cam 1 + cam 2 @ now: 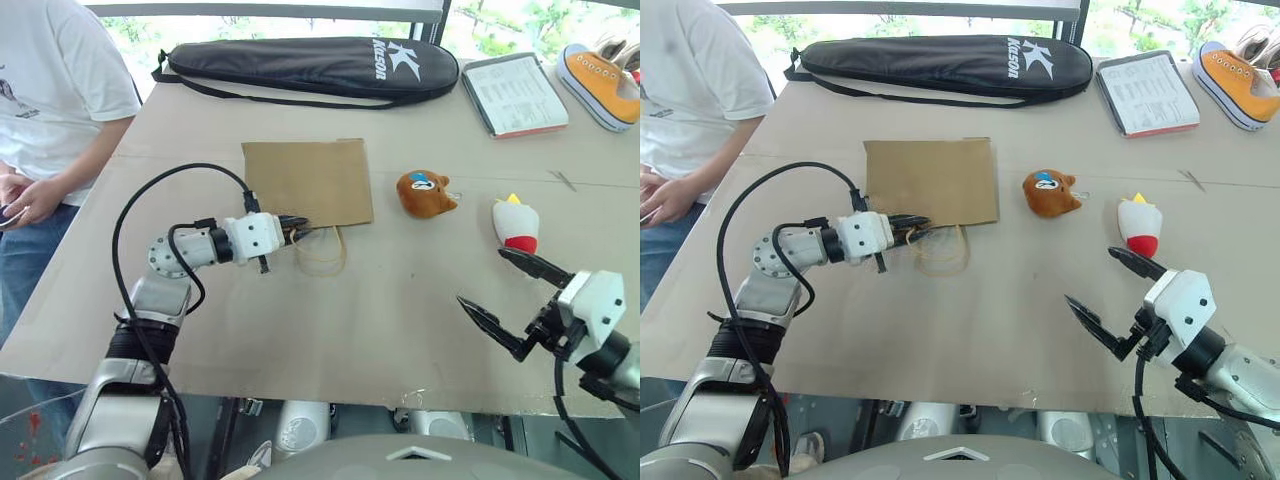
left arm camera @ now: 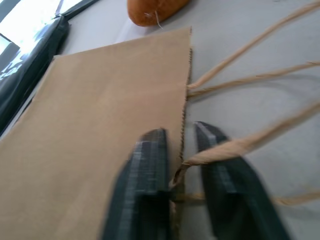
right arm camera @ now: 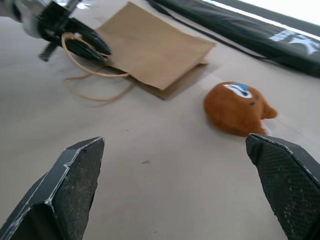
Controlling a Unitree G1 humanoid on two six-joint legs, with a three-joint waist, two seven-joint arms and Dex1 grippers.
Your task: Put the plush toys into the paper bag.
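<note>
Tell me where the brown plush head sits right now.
In the left eye view the brown plush head lies on the table, just right of the flat paper bag and left of the white plush toy.

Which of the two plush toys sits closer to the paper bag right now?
The brown plush toy, the round animal head with the blue-white face patch. It lies just beside the paper bag, while the white plush toy with the red end lies farther off, by the open right gripper.
</note>
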